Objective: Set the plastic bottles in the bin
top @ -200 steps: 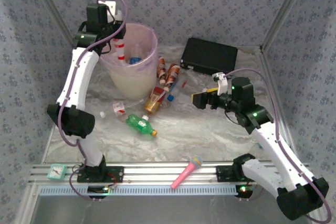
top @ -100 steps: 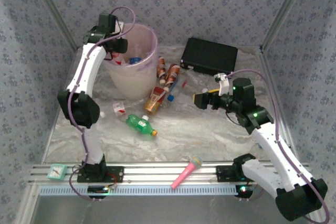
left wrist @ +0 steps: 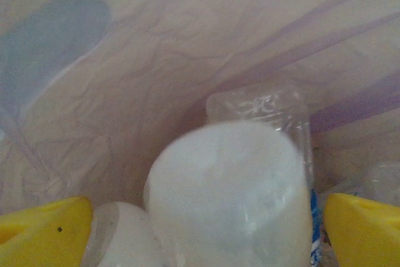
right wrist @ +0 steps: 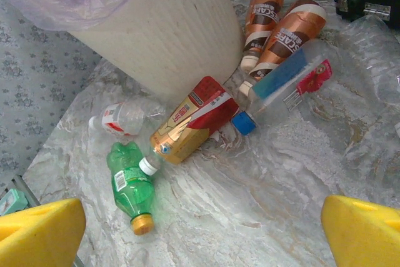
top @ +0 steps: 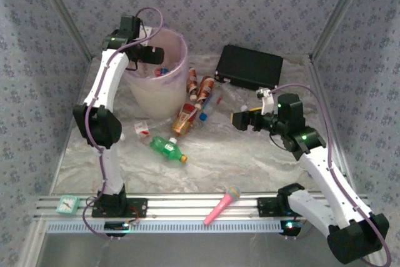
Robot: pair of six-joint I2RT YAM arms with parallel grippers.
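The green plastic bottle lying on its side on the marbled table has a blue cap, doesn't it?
Not quite. The green plastic bottle does lie on its side on the marbled table, but its cap is orange-yellow, not blue. The right wrist view shows this clearly.

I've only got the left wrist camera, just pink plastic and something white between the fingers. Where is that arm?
Observer: The left gripper hangs inside the mouth of the pink bin, fingers open.
Operator: What's left outside it?
Observer: At least six bottles lie beside the bin, the green bottle nearest the arms.
Operator: And the right arm?
Observer: The right gripper hovers open and empty, in front of the black case.
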